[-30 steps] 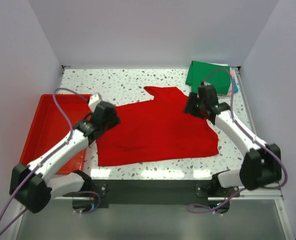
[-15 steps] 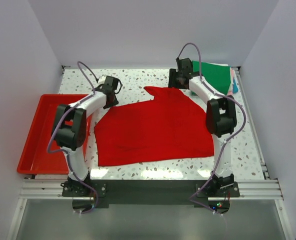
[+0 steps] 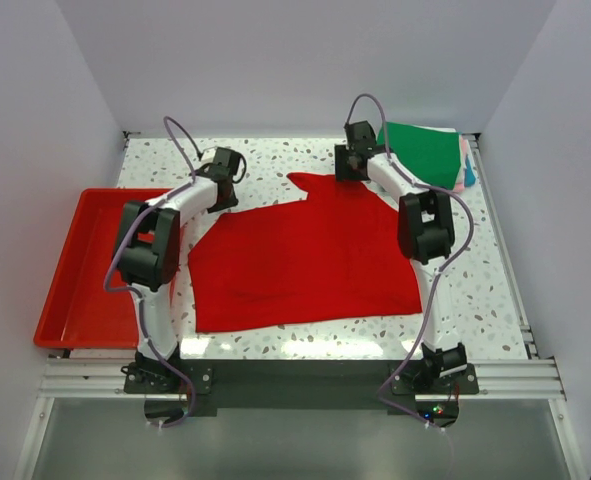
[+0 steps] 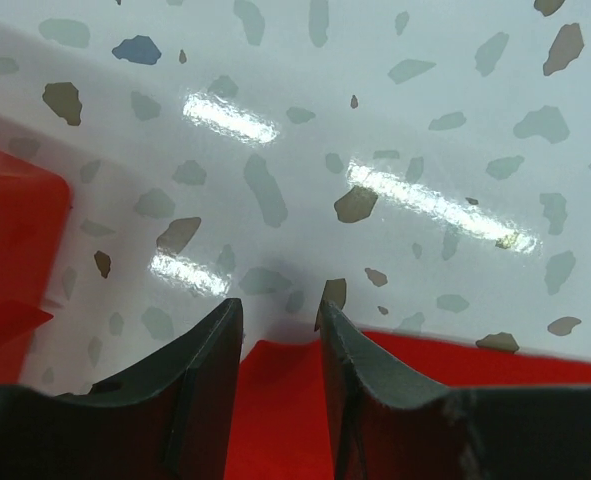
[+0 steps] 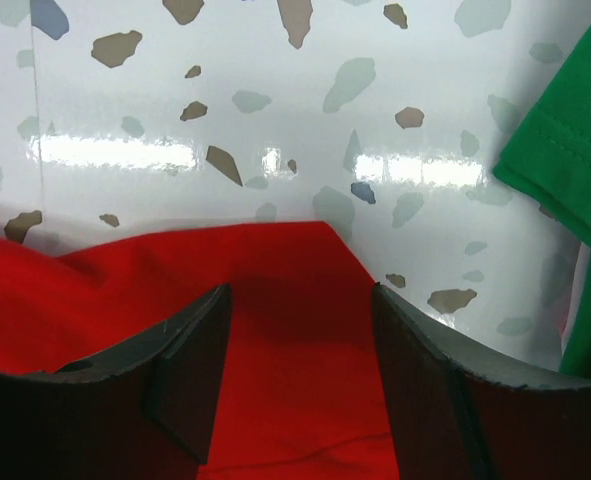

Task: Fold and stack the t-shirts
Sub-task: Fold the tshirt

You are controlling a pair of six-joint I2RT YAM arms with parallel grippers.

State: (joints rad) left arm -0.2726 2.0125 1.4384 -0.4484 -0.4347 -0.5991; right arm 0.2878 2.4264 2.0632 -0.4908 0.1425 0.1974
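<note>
Peeking out from under the green t-shirt (image 3: 425,150), off to the right of the right gripper (image 5: 300,300), pink, teal and white folded edges (image 3: 466,172) are all that shows of the pile beneath, too thin to count. Both wrist views cut the fingers off at the bottom of the frame, and each catches only part of the red t-shirt (image 3: 305,262). From above, the right arm covers part of that shirt's right-hand edge, and the left arm hides part of the red tray (image 3: 80,270). The shirt lies flat on the speckled table (image 3: 275,160) between the two arms. Its long axis runs crosswise from the side of the left gripper (image 4: 280,315) to the right one's, and one pointed flap reaches toward the far wall just beside the right gripper. Neck and hem cannot be told apart. The left gripper's fingers (image 4: 200,385) stand a narrow gap apart, tips past the cloth's edge, with red showing between them. The right gripper's fingers (image 5: 190,375) stand wider apart above the flap's corner, clamped on nothing.
</note>
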